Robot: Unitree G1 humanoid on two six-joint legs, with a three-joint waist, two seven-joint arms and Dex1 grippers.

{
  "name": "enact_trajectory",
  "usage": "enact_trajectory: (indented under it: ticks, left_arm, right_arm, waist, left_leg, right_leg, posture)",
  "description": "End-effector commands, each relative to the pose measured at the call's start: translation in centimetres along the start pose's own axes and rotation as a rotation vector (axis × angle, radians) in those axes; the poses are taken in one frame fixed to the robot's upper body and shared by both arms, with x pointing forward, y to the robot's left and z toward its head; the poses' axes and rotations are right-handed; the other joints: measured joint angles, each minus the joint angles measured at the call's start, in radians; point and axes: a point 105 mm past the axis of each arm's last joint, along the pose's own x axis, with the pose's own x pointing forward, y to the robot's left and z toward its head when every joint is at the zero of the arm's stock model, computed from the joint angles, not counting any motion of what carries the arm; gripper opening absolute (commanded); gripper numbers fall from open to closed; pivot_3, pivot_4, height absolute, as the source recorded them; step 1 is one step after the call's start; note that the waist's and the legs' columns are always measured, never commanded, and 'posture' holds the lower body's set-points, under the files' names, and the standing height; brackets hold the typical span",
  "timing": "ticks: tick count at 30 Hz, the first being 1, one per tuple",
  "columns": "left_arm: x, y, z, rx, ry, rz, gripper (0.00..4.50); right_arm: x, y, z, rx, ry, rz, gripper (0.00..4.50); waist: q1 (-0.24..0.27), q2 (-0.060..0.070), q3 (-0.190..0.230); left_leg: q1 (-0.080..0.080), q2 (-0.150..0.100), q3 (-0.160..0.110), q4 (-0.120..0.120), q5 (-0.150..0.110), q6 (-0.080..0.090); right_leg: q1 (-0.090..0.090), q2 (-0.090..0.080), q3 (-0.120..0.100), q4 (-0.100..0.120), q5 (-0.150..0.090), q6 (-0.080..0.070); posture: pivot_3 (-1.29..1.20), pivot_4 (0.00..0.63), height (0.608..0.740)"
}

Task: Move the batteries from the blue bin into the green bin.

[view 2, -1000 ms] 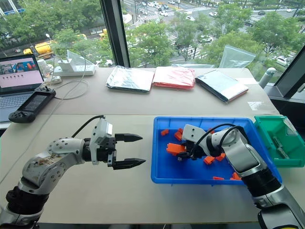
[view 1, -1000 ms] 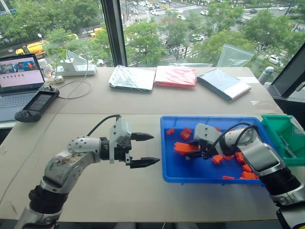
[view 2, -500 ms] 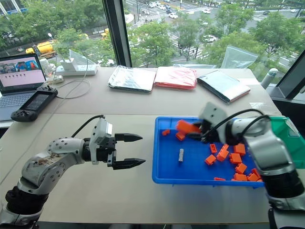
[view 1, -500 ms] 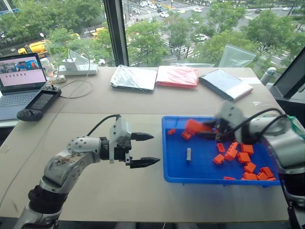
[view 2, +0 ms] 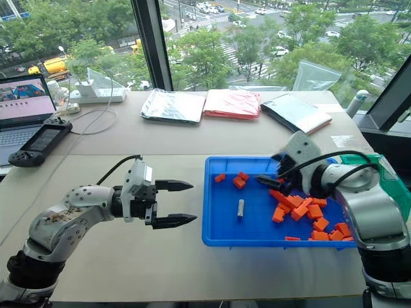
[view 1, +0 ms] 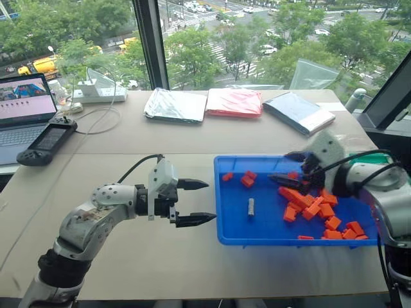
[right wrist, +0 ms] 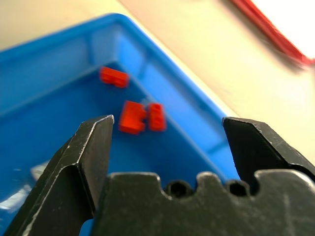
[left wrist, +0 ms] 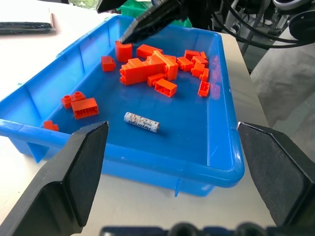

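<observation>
Now, from the head views, the blue bin (view 1: 221,212) lies on the beige table (view 1: 128,269) in front of the robot, and one battery (view 1: 251,206) lies alone on its floor, a little left of the middle. To the right of the battery is a heap of orange bricks (view 1: 308,206), and three more loose bricks (view 1: 243,178) lie near the far left corner. The right gripper (view 1: 294,168) hangs over the far side of the bin above the heap, fingers spread apart and empty. The left gripper (view 1: 199,202) is over the bare table just beside the left wall of the bin, also spread wide and holding nothing. The green bin (view 2: 393,186) stands behind the right arm at the right end of the blue bin, mostly hidden by this arm. At the far side of the table lie a silver bag (view 1: 176,105), a red bag (view 1: 234,102) and a dark bag (view 1: 300,113); a laptop (view 1: 24,106) and a black handheld controller (view 1: 43,139) are at the far left.

From the left wrist view, the battery (left wrist: 141,122) lies free on the blue floor, bricks around it but not touching, and the tips of the other gripper are over the heap.

From the right wrist view, the two fingers (right wrist: 88,147) stand wide apart with the bin corner and three bricks between them
</observation>
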Motion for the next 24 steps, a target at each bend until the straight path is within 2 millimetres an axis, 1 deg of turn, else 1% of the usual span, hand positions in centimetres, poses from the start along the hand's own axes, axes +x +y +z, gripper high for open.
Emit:
enact_trajectory:
  ticks: [1, 2, 3, 5, 7, 9, 13, 15, 21, 24]
  left_arm:
    - [0.0, -0.1, 0.9, 0.043, -0.014, -0.01, 4.5]
    - [0.0, -0.1, 0.9, 0.042, -0.014, -0.009, 4.5]
    - [0.0, -0.1, 0.9, 0.042, -0.015, -0.009, 4.5]
    - [0.0, -0.1, 0.9, 0.043, -0.015, -0.009, 4.5]
    - [0.1, -0.1, 0.9, 0.045, -0.015, -0.007, 4.5]
    - [0.1, 0.0, 0.9, 0.046, -0.017, -0.004, 4.5]
    - [0.1, -0.1, 0.9, 0.044, -0.02, -0.002, 4.5]
    - [0.1, -0.1, 1.0, 0.042, -0.022, -0.003, 4.5]
    - [0.0, -0.1, 1.1, 0.041, -0.024, 0.006, 4.5]
    - [0.0, -0.2, 1.0, 0.041, -0.024, 0.009, 4.5]
  right_arm:
    - [1.1, 3.9, -0.7, -0.009, 0.021, 0.169, 4.14]
    - [1.4, 4.6, -1.0, -0.002, 0.027, 0.199, 4.14]
    - [1.7, 4.8, -1.3, -0.004, 0.034, 0.207, 4.14]
    - [2.1, 4.5, -1.8, -0.019, 0.055, 0.203, 4.14]
    - [2.4, 3.7, -2.3, -0.036, 0.07, 0.184, 4.14]
    - [2.7, 2.4, -3.3, -0.061, 0.102, 0.159, 4.14]
    - [3.3, 1.6, -4.1, -0.083, 0.114, 0.178, 4.14]
    - [3.7, 1.7, -4.5, -0.087, 0.117, 0.208, 4.14]
    - [4.5, 2.8, -5.5, -0.092, 0.138, 0.323, 4.14]
    - [4.8, 2.3, -6.0, -0.084, 0.154, 0.316, 4.14]
  waist:
    - [0.008, 0.0, 0.0]
    - [0.009, 0.0, 0.0]
    - [0.007, 0.0, 0.0]
    - [0.005, 0.0, 0.0]
    - [0.005, 0.0, 0.0]
    - [0.003, 0.0, 0.0]
    - [0.003, 0.0, 0.0]
    - [0.001, 0.0, 0.0]
    - [0.002, 0.0, 0.0]
    - [0.002, 0.0, 0.0]
  left_leg:
    - [0.0, 0.0, 0.0, 0.0, 0.0, 0.0]
    - [0.0, 0.0, -0.001, 0.0, 0.0, 0.0]
    - [0.0, 0.0, -0.001, 0.001, 0.0, 0.0]
    - [0.0, -0.001, 0.0, 0.001, 0.0, 0.0]
    - [0.0, -0.001, 0.0, 0.001, 0.0, 0.0]
    - [0.001, -0.001, 0.0, 0.001, 0.0, 0.0]
    - [0.001, -0.001, 0.0, 0.0, 0.0, 0.0]
    - [0.001, -0.001, 0.0, 0.0, 0.0, 0.0]
    - [0.001, 0.0, 0.0, 0.0, 0.0, 0.0]
    - [0.001, 0.0, 0.0, 0.001, 0.0, 0.0]
  right_leg:
    - [0.0, 0.0, 0.0, 0.0, 0.0, 0.0]
    - [0.0, 0.0, -0.001, -0.001, 0.0, 0.0]
    - [0.0, -0.001, -0.001, -0.001, 0.0, 0.0]
    - [0.0, -0.001, -0.001, -0.001, 0.0, 0.0]
    - [0.0, 0.0, -0.001, 0.0, 0.0, 0.0]
    - [0.001, 0.0, -0.001, 0.0, 0.0, 0.0]
    - [0.001, 0.001, -0.001, 0.0, 0.0, 0.0]
    - [0.001, 0.001, -0.001, 0.0, 0.0, 0.0]
    - [0.001, 0.001, -0.001, 0.0, 0.0, 0.0]
    - [0.001, 0.0, -0.001, 0.0, 0.0, 0.0]
  posture:
    - [0.0, 0.15, 0.74]
    - [0.0, 0.15, 0.74]
    - [0.0, 0.15, 0.74]
    - [0.0, 0.15, 0.74]
    - [0.0, 0.15, 0.74]
    - [0.0, 0.15, 0.74]
    - [0.0, 0.15, 0.74]
    - [0.0, 0.15, 0.74]
    - [0.0, 0.15, 0.74]
    - [0.0, 0.15, 0.74]
